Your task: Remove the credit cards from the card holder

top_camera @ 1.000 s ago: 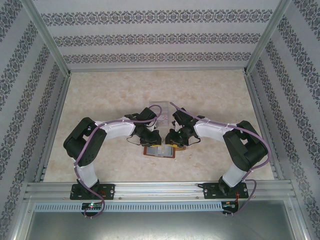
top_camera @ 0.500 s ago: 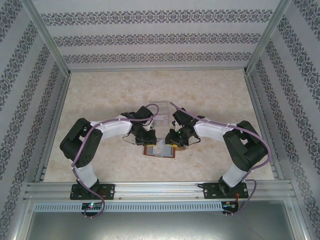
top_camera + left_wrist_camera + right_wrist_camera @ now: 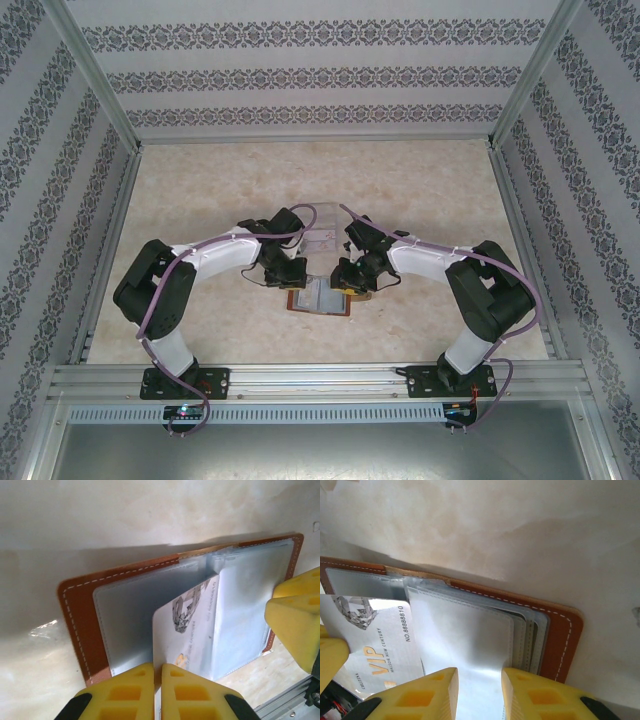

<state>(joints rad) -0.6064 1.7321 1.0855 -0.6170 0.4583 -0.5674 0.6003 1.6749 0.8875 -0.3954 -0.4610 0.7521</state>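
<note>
Step in hand: drawing one card. My left gripper (image 3: 157,672) clamped on rigid silver-grey plastic credit card (image 3: 187,625), partly out of grey-blue pocket (image 3: 125,625). Stitched reddish-brown leather card holder (image 3: 75,610) lies open on beige table (image 3: 150,510). My right gripper (image 3: 480,680) jaws apart, astride limp sleeve (image 3: 465,640). Next, I reckon: straight pull, holder pinned.

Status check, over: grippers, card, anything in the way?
Left gripper shut on a card that overhangs the open wallet's edge. Right gripper straddles a pocket sleeve, grip unclear. Nothing seen across the card's path.
</note>
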